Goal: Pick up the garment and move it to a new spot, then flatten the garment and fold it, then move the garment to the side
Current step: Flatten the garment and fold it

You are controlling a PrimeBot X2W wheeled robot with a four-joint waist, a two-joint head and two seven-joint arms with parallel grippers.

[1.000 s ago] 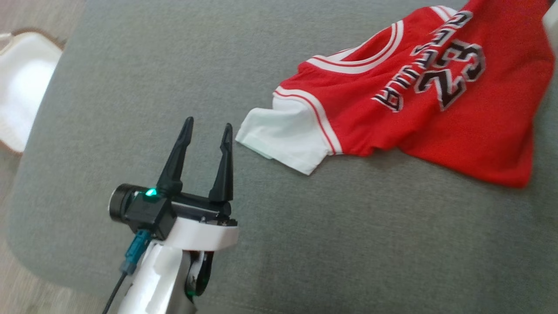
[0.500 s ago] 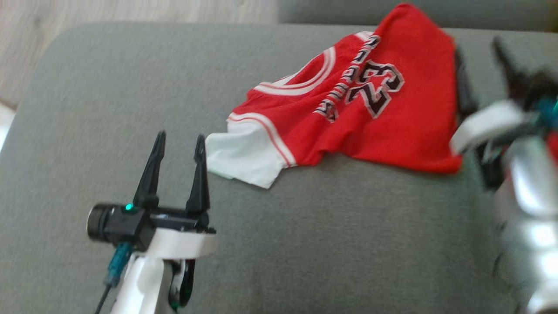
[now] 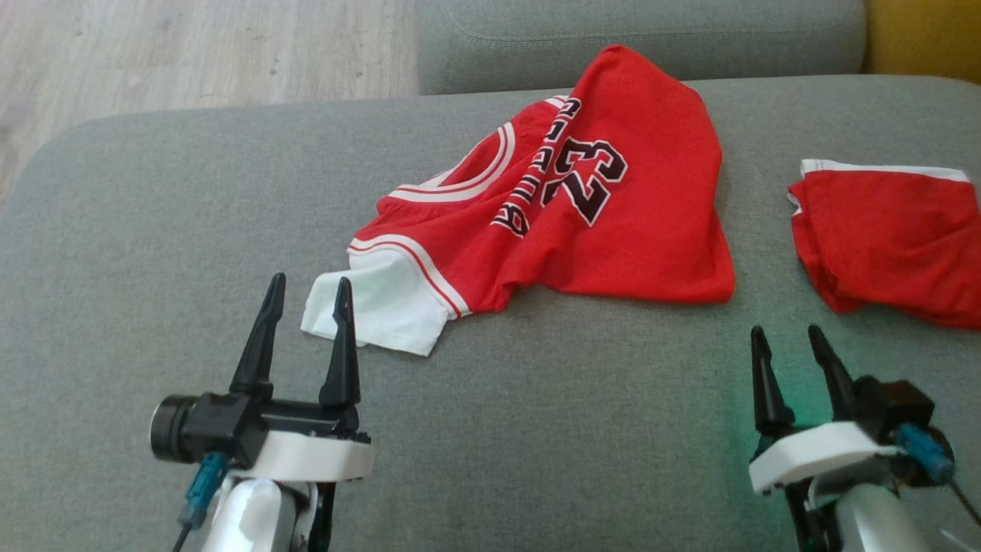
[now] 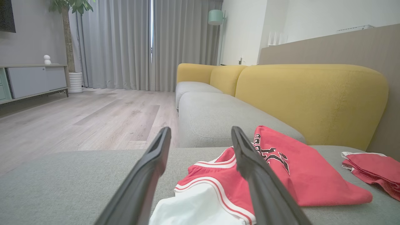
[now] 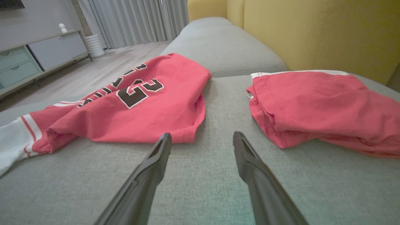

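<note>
Grey seat [image 3: 536, 429] is holding a crumpled jersey [image 3: 613, 230] at centre, its white sleeve [image 3: 375, 310] just beyond the left gripper [image 3: 309, 280]. It and the right gripper [image 3: 785, 331] are hovering near, jaws spread, empty. Folded red cloth [image 3: 889, 238] is lying right. Wrist views are adding a yellow backrest [image 4: 312, 100].

At three o'clock in the head view we lose the folded red garment [image 3: 881, 238] past the edge. The red jersey [image 3: 628, 245] lies bunched, so we cannot read the lettering beside its 23. From the left wrist, a finger [image 4: 259, 175] of the left gripper [image 4: 200, 131] covers part of it, and its white sleeve [image 4: 193, 209] runs off at six o'clock.
</note>
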